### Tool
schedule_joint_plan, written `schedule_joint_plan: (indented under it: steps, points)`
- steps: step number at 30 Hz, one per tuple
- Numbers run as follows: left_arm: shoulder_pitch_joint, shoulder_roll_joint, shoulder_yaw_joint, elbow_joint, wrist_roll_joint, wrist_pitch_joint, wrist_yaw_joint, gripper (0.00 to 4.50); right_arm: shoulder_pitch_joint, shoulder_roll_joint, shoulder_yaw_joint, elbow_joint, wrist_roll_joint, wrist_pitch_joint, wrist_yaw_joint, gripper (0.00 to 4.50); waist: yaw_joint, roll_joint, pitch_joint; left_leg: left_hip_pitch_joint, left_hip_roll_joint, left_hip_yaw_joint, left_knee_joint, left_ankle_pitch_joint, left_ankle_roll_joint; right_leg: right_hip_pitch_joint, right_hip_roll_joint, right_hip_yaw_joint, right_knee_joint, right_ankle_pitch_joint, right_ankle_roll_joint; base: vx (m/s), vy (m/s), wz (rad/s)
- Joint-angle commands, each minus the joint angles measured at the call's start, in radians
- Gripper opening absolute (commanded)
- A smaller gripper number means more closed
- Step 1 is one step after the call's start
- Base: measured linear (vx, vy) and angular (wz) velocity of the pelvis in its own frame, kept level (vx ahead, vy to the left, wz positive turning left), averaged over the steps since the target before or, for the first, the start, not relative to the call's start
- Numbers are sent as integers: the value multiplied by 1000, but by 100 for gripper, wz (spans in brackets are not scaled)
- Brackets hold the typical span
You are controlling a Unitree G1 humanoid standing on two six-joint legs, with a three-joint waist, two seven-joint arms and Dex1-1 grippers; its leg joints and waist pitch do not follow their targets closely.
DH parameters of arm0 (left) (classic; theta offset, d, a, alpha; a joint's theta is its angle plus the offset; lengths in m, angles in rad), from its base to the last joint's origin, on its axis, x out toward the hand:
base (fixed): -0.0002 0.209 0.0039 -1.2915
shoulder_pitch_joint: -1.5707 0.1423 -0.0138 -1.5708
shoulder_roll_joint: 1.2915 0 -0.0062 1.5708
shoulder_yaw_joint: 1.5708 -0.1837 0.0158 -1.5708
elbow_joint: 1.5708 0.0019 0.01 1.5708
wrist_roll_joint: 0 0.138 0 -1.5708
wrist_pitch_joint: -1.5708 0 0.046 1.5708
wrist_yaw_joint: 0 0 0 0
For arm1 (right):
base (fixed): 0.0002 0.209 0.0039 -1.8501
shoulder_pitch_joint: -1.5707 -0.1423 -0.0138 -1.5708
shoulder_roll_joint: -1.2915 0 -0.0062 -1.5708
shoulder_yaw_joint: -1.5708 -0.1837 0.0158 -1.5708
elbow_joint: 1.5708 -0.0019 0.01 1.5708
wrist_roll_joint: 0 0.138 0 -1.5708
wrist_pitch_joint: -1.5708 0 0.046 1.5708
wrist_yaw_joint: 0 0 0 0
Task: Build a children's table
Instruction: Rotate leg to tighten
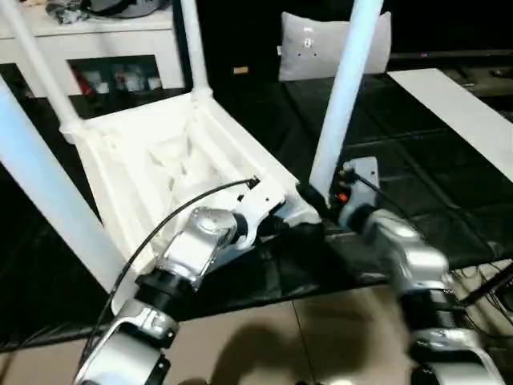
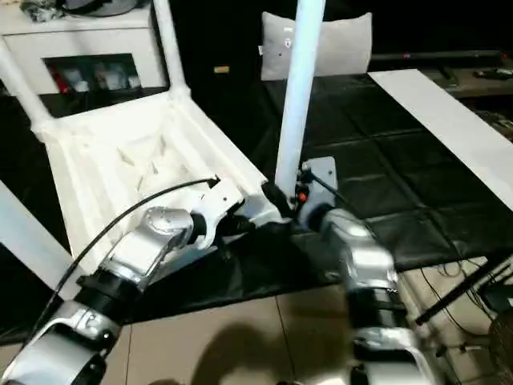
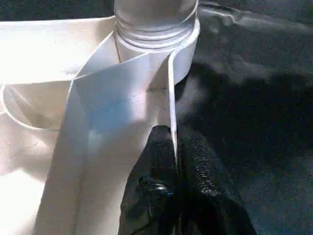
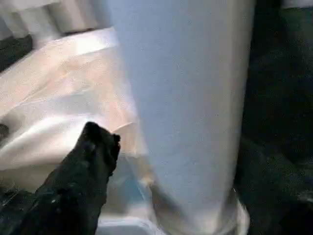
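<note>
The white table top (image 1: 160, 160) lies underside up on a black mat, its ribs showing. Several legs stand up from its corner sockets; the nearest right one (image 1: 345, 88) rises beside my right arm. My left gripper (image 3: 173, 161) is shut on the thin rim of the top, close to that leg's socket (image 3: 156, 34). My right gripper (image 1: 317, 204) is at the base of the same leg (image 4: 186, 98). One of its fingers (image 4: 93, 161) stands a little off the leg's side, and the gripper is open; the other finger is hidden.
A grey cushion (image 1: 309, 48) leans at the back, next to a white cabinet (image 1: 96, 48) with glass doors. A long white panel (image 1: 465, 112) lies on the mat at the right. Cables (image 1: 481, 281) trail near the mat's front right edge, with tiled floor (image 1: 280, 337) in front.
</note>
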Motion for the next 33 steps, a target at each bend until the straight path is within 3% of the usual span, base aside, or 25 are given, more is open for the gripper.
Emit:
schedule_joint_plan:
  steps: [1, 5, 11, 15, 16, 20, 21, 25, 33]
  points:
    - [-8, 20, -5, -26, -26, -70, -60, 0, 12, -49, 5, -36, 14, 0, 97, 411, 7, -12, -78, 4, 28, -4, -63, -128, 80, 76, -59, 65, -74, -331, -91, 0, 0, 0]
    - [-4, 60, -24, -21, -29, -102, -128, 0, 30, -125, 18, -61, 22, -19, 219, 441, 16, -10, -78, 6, 29, -7, -63, -143, 75, 74, -60, 62, -76, -361, -80, 0, 0, 0]
    - [-1, 113, -54, -6, -52, -203, -282, 0, 31, -240, 52, -46, 37, -64, 416, 441, 26, -11, -79, 5, 30, -5, -61, -135, 84, 74, -59, 65, -69, -326, -103, 0, 0, 0]
    - [-15, 162, -103, 18, -40, -280, -402, 0, 11, -301, 91, -10, 50, -61, 575, 441, 46, -8, -81, 8, 36, -5, -59, -134, 89, 71, -58, 65, -66, -315, -117, 0, 0, 0]
    - [-18, 169, -108, 22, -40, -287, -419, 0, 7, -307, 101, -5, 49, -61, 599, 407, 49, -7, -81, 8, 36, -5, -58, -138, 89, 72, -57, 65, -64, -309, -122, 0, 0, 0]
    - [-26, 188, -118, 27, -46, -311, -482, 0, -2, -319, 133, 8, 51, -65, 674, 389, 59, -7, -81, 10, 38, -6, -59, -150, 77, 70, -60, 66, -63, -318, -132, 0, 0, 0]
    - [-26, 189, -119, 27, -46, -312, -484, 0, -3, -319, 134, 8, 51, -65, 677, 364, 61, -8, -81, 9, 38, -6, -59, -152, 73, 72, -61, 66, -62, -322, -132, 0, 0, 0]
    - [-33, 197, -121, 34, -57, -329, -521, 0, -13, -318, 163, 19, 70, -39, 744, 351, 63, -11, -81, 7, 39, -7, -59, -147, 72, 72, -62, 67, -61, -325, -130, 0, 0, 0]
    - [-46, 187, -112, 69, -48, -354, -506, 0, -15, -311, 190, 32, 78, -21, 806, 271, 63, -14, -80, 6, 36, -6, -59, -139, 70, 71, -61, 65, -66, -359, -112, 0, 0, 0]
